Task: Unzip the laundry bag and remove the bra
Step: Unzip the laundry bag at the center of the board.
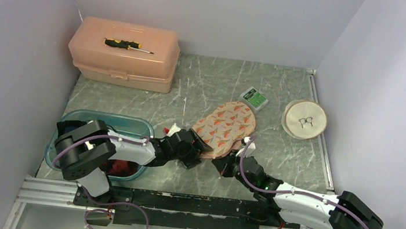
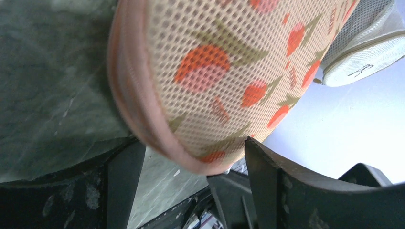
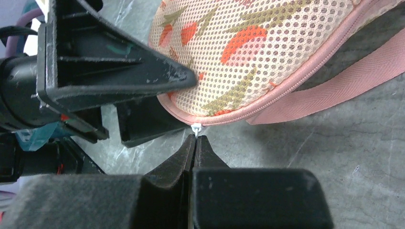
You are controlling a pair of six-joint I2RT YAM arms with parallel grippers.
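Note:
The laundry bag (image 1: 225, 126) is a peach mesh pouch with orange prints, lying in the middle of the table with its pink zipper closed; it also shows in the left wrist view (image 2: 229, 62) and the right wrist view (image 3: 248, 52). My left gripper (image 1: 204, 144) (image 2: 193, 143) is closing on the bag's near end, one finger (image 3: 143, 81) on top. My right gripper (image 1: 222, 165) (image 3: 196, 138) is shut on the small white zipper pull (image 3: 196, 129) at that same end. The bra is hidden from view.
A pink strap (image 3: 334, 90) trails from the bag. A teal bin (image 1: 100, 120) sits under my left arm with something red (image 1: 121, 167) in it. At the back are a peach toolbox (image 1: 123, 58) with a screwdriver (image 1: 128, 45), a green packet (image 1: 254, 98) and a round white case (image 1: 305, 119).

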